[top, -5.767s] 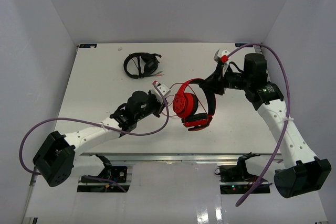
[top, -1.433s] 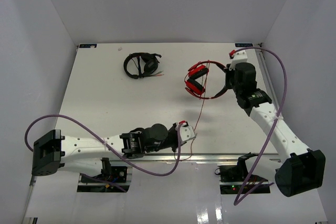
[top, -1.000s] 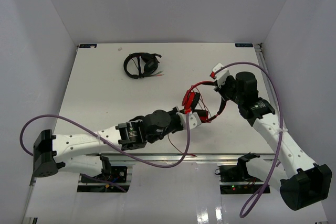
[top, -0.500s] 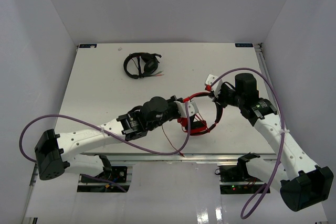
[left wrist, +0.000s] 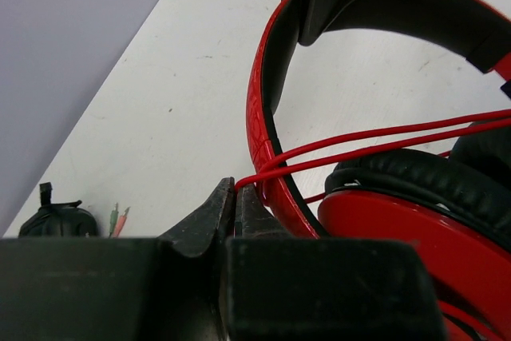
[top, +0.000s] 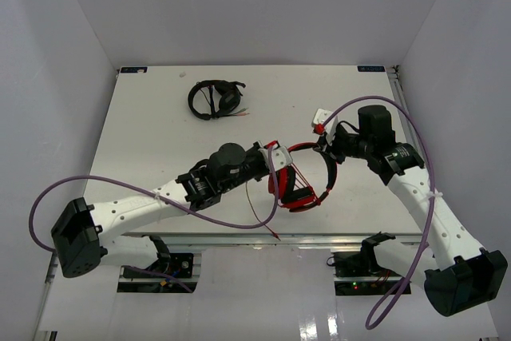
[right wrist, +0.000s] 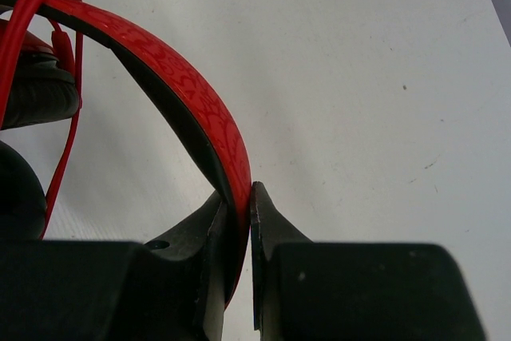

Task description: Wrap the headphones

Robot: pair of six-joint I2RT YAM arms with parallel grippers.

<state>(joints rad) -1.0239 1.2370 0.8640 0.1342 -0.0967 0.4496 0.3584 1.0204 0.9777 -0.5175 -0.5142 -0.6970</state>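
Your left jaws are pinching the thin red cable (left wrist: 399, 141). They have just been pulling it up from the near edge of the desk (top: 144, 133) and over the headband. Two red lines are now lying across the band, so the wrapping is coming along. Your right jaws are squeezing the band of the headphones (top: 287, 185), keeping them near the middle of the desk, between your arms. Some cable is still trailing toward the near edge, so more loops are probably coming.
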